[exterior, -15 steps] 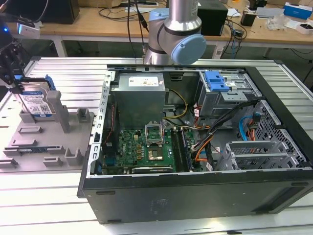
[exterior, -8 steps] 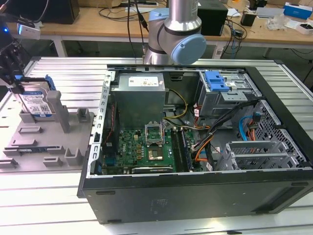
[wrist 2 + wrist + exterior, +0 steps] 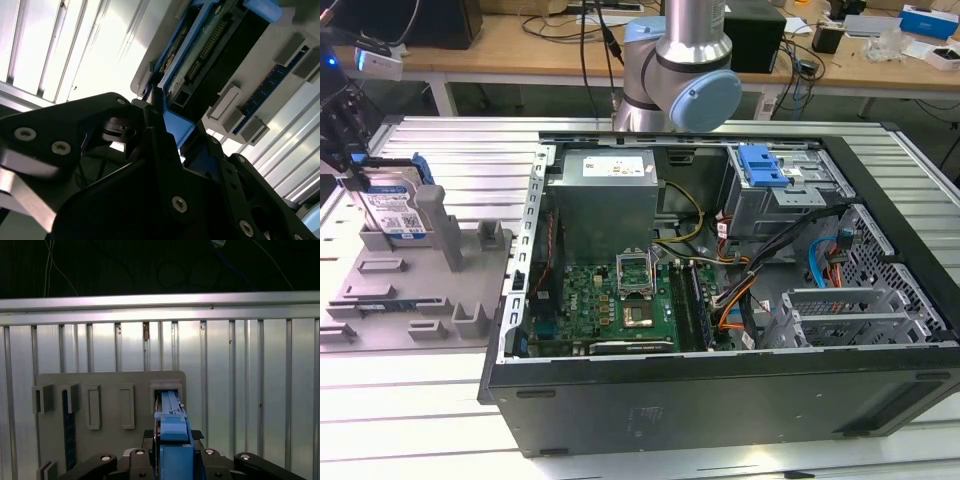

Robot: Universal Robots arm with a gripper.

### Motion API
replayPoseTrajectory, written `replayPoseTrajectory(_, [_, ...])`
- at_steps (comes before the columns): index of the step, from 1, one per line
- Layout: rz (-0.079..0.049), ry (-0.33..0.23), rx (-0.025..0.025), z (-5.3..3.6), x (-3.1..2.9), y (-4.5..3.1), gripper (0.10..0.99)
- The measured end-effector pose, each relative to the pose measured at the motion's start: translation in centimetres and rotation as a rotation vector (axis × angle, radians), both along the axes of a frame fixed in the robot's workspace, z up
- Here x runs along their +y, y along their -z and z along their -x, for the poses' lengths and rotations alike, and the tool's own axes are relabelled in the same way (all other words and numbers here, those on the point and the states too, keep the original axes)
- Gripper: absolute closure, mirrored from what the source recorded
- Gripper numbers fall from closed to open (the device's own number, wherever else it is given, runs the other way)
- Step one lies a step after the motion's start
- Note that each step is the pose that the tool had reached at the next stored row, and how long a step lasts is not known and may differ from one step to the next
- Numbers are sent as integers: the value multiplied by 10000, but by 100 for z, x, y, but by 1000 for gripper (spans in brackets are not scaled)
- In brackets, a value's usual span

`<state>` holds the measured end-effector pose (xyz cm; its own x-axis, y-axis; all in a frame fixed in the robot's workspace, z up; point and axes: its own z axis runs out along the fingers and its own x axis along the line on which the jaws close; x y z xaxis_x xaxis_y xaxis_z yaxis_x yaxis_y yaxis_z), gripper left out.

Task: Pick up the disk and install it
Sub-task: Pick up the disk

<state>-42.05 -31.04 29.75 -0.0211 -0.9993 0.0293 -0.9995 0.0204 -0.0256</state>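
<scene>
The disk [image 3: 395, 208] stands on edge in a slot of the grey fixture plate [image 3: 415, 285] at the exterior view's left, its white-and-blue label facing out and its blue carrier frame around it. My gripper [image 3: 350, 168] comes down on its top edge from above. In both wrist views the blue carrier frame [image 3: 172, 427] [image 3: 175, 127] sits between the black fingers, which are shut on it. The disk's connector edge [image 3: 210, 47] runs away from the fingers towards the fixture. Its lower end is hidden in the slot.
An open computer case [image 3: 720, 400] fills the middle and the exterior view's right, with a grey drive cage [image 3: 790, 195] topped by a blue latch piece [image 3: 762, 165]. The arm's base [image 3: 680, 70] stands behind the case. Grey posts [image 3: 445, 225] rise from the fixture beside the disk.
</scene>
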Motion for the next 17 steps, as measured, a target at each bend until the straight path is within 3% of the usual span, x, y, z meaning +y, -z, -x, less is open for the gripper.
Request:
replayPoseTrajectory(11, [0, -18, -1, 0, 0, -35, 722])
replayPoseTrajectory(13, [0, -25, -1, 0, 0, -80, 722])
replayPoseTrajectory(17, [0, -30, -1, 0, 0, -280, 722])
